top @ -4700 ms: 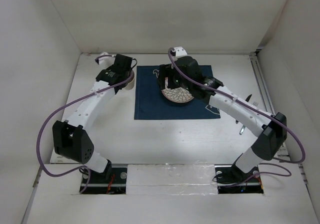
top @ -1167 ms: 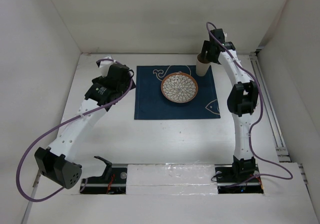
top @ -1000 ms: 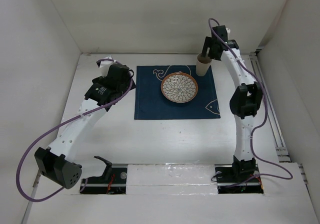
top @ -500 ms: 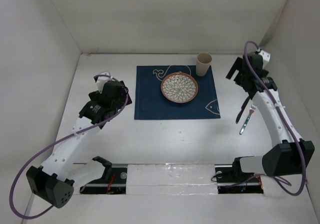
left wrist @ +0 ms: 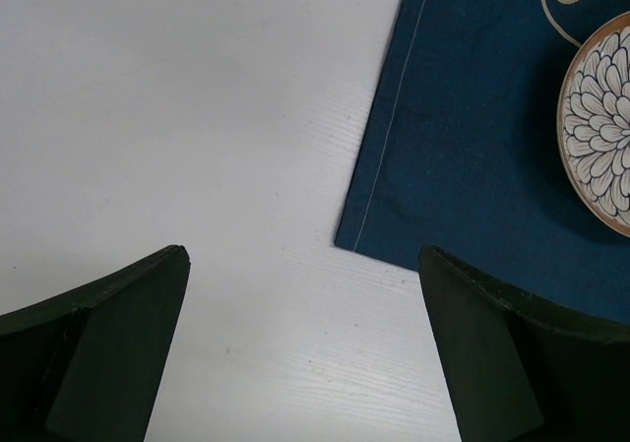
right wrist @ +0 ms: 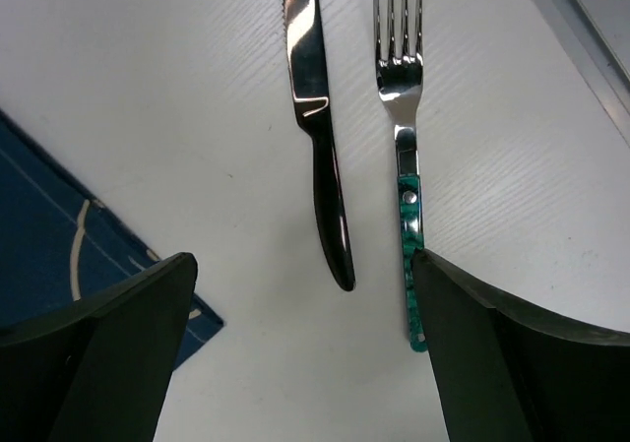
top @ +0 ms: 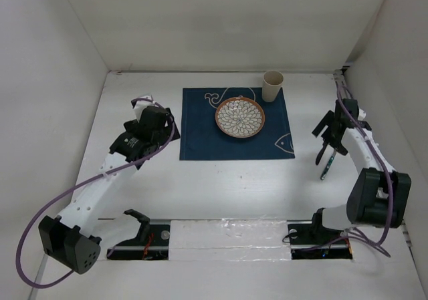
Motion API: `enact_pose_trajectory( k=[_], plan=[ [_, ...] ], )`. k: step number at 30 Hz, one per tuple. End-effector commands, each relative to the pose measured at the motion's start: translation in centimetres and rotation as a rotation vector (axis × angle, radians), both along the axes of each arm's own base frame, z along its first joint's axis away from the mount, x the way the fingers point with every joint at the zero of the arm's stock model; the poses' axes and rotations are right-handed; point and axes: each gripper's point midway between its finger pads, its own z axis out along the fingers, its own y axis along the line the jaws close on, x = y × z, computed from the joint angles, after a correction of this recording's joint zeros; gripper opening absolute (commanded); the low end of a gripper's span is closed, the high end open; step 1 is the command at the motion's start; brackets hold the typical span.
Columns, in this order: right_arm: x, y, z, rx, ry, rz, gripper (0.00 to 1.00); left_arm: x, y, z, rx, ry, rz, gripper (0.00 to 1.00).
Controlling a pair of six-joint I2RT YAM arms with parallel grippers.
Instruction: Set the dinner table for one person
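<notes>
Top view: white matte tabletop point(top: 221, 186) across the whole floor of the white-walled bay, under both arms. Navy placemat point(top: 200, 143) flat at far centre, white line drawings on it. Patterned plate point(top: 240, 117) resting on the placemat, toward its far edge. Beige cup point(top: 272, 85) upright at the placemat's far right corner, just beside the plate. Left hand point(top: 152, 123) poised just left of the placemat, over bare tabletop. Right hand point(top: 328, 146) poised right of the placemat, over the cutlery, with the teal handle of the fork point(top: 325, 174) poking out on the near side. Left wrist view: both fingers point(left wrist: 98, 353) spread wide, gripping nothing. Bare tabletop and the placemat's near left corner in the gap, slice of plate at the right edge of view. Right wrist view: fingers point(right wrist: 98, 363) spread wide too, gripping nothing. Knife point(right wrist: 320, 137) and fork flat on the tabletop, side by side, parallel, apart. Knife on the left, between fork and placemat. Blade tip and tines pointing far, handles near. Placemat corner with a white line at lower left of view, apart from the knife. Both hands clear above the tabletop, but cannot tell the height of either.
</notes>
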Motion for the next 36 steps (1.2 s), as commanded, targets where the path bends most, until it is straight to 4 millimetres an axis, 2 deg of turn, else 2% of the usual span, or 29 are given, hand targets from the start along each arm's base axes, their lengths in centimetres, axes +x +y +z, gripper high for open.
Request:
enact_pose_trajectory(
  k=[1,3,4,9,10,11,14,16,21,23,25,26,28,29,30,32,35,36],
  plan=[
    [2.7,-0.2,-0.7,0.028,-0.027,0.034,0.95,0.4,-0.7,0.3,-0.011,-0.019,-0.033,1.0],
    [3.4,-0.6,-1.1,0.018,-0.026,0.027,0.92,0.3,-1.5,-0.3,-0.008,0.002,-0.06,1.0],
    [3.8,-0.7,-2.0,0.022,-0.007,0.027,0.92,0.2,-1.9,-0.3,-0.008,0.002,-0.072,1.0],
    [3.5,-0.9,-5.0,0.019,0.061,0.016,0.88,0.2,-1.6,-0.7,0.01,0.017,-0.063,1.0],
    [3.7,-1.0,-4.9,0.017,0.052,0.016,0.88,0.2,-1.5,-0.6,0.015,0.014,-0.057,1.0],
    [3.1,-1.2,-5.9,0.023,0.08,0.006,0.88,0.2,-1.5,-0.6,0.015,0.014,-0.057,1.0],
    [3.3,-1.4,-6.4,0.041,0.08,0.004,0.86,0.2,-1.5,-0.6,0.015,0.014,-0.057,1.0],
    [3.3,-1.1,-7.5,0.057,0.104,0.009,0.83,0.3,-1.5,-0.9,0.02,0.022,-0.057,1.0],
    [3.7,-1.4,-7.3,0.065,0.14,0.022,0.77,0.1,-1.4,-1.0,0.024,0.03,-0.057,1.0],
    [3.6,-1.1,-8.1,0.087,0.171,0.043,0.75,0.3,-1.4,-1.3,0.028,0.036,-0.045,1.0],
    [3.6,-0.7,-8.5,0.108,0.201,0.063,0.68,0.3,-1.4,-1.5,0.032,0.044,-0.045,1.0],
    [3.7,-0.6,-8.4,0.113,0.211,0.078,0.59,0.3,-1.4,-1.5,0.032,0.044,-0.045,1.0],
    [3.8,-0.6,-8.5,0.115,0.219,0.078,0.5,0.3,-1.4,-1.5,0.032,0.044,-0.045,1.0],
    [4.0,-0.7,-8.5,0.111,0.221,0.086,0.41,0.3,-1.4,-1.5,0.032,0.044,-0.045,1.0],
    [3.8,-0.5,-8.6,0.121,0.228,0.09,0.41,0.3,-1.4,-1.5,0.032,0.044,-0.045,1.0],
    [3.8,-0.5,-8.6,0.121,0.228,0.09,0.33,0.3,-1.2,-1.2,0.034,0.033,-0.038,1.0],
    [3.8,-0.4,-8.6,0.125,0.229,0.102,0.14,0.3,-1.2,-1.2,0.034,0.033,-0.038,1.0],
    [3.8,-0.4,-8.6,0.126,0.229,0.102,0.1,0.3,-1.2,-1.2,0.034,0.033,-0.038,1.0]
  ],
)
